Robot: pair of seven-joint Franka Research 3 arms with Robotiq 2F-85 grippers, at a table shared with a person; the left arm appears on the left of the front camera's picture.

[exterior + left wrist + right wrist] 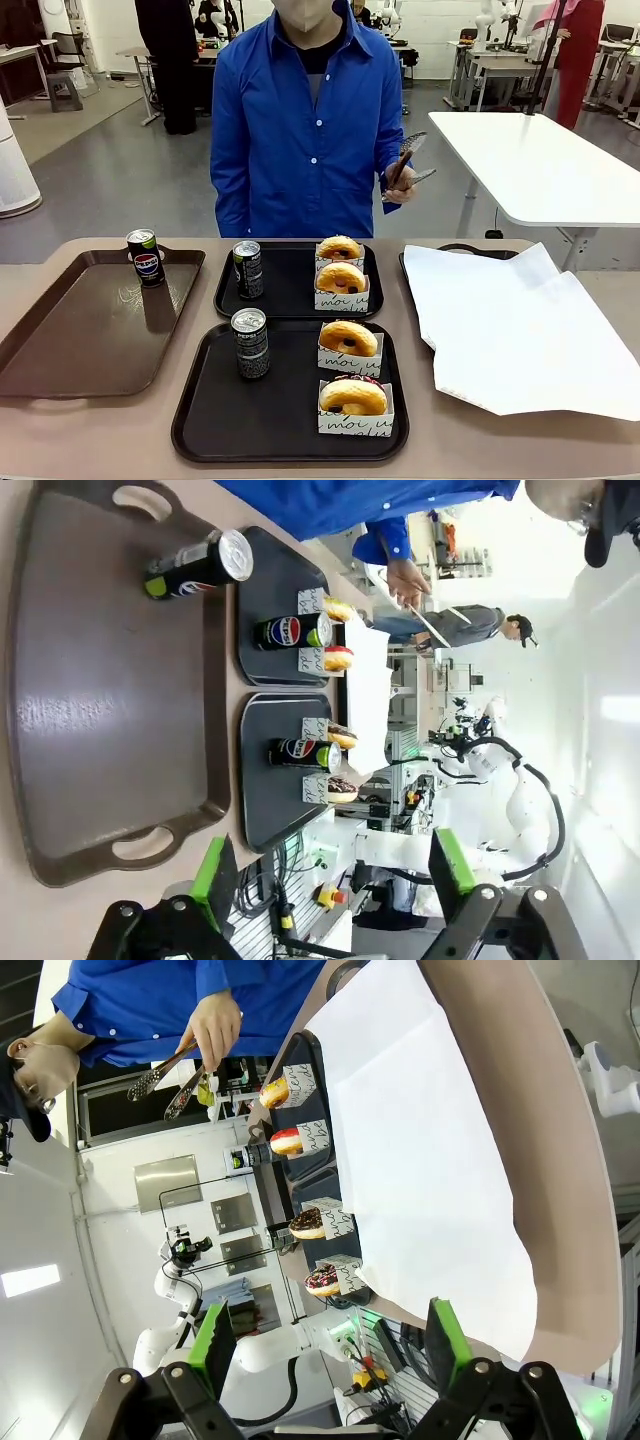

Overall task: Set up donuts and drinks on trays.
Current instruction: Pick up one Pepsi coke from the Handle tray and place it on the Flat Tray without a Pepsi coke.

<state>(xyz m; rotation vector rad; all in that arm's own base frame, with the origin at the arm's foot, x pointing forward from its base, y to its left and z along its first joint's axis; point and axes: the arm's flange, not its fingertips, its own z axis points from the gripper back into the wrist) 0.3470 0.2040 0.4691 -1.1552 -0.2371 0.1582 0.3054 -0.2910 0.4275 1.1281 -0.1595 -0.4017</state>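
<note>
Two matching black plastic trays w/ raised rims sit mid-table, one nearer me (200, 420) and one farther (292, 305), just apart. Going left to right: long brown tray (60, 340) at table's left w/ a slim black Pepsi can (146, 257) upright at its far edge. Near black tray holds an upright black can w/ silver top (250, 343) on its left, two golden ring donuts in white paper sleeves w/ black script on its right, one behind (348, 338) the other (352, 396). Far tray same layout: can (247, 269) left, two sleeved donuts (341, 277) right. Person in blue shirt (300, 120) stands across from me, hand (402, 185) holding metal tongs (410, 160) above the table, clear of it. Big white paper sheet (520, 330) covers a dark tray (420, 262) at right. My left gripper (325, 880): fingers spread wide, nothing between, hanging off the brown tray's end. My right gripper (325, 1345): fingers spread too, empty, above the paper's edge.
</note>
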